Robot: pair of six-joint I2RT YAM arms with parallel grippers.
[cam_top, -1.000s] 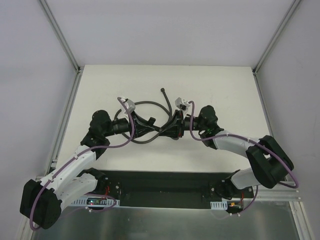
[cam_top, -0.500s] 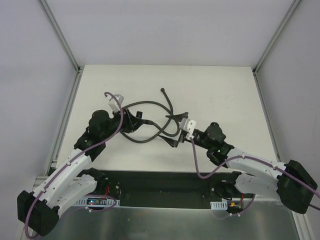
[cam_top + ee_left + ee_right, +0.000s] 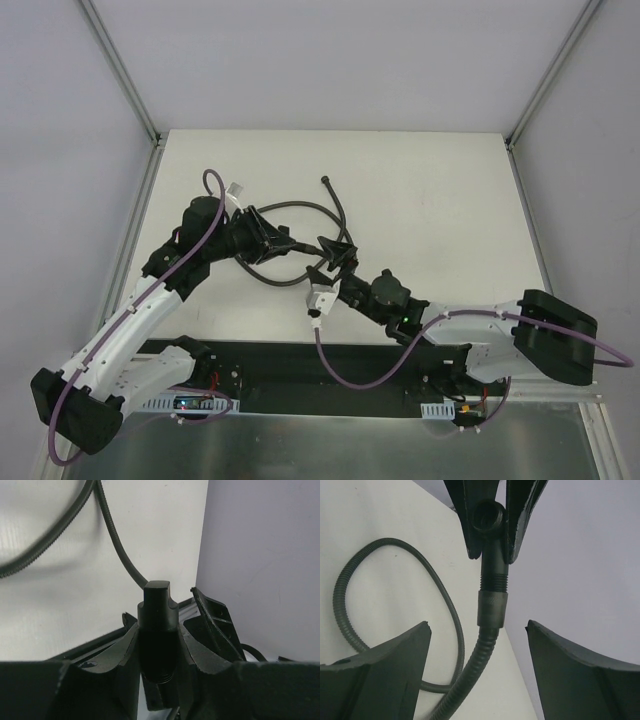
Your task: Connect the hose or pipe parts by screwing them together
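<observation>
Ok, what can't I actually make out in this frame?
- Top view: whether the hose parts are joined; the left claw and right claw cover that spot, and it is tiny here.
- Left wrist: the lower part of the end fitting, sunk between the claw's fingers.
- Right wrist: where the hose runs, cut off by the bottom edge; the fitting's bore is too dark to show threads.

hose (image 3: pixel 290 206) on table (image 3: pixel 440 190) | left claw (image 3: pixel 285 242) left of right claw (image 3: pixel 336 255)
</observation>
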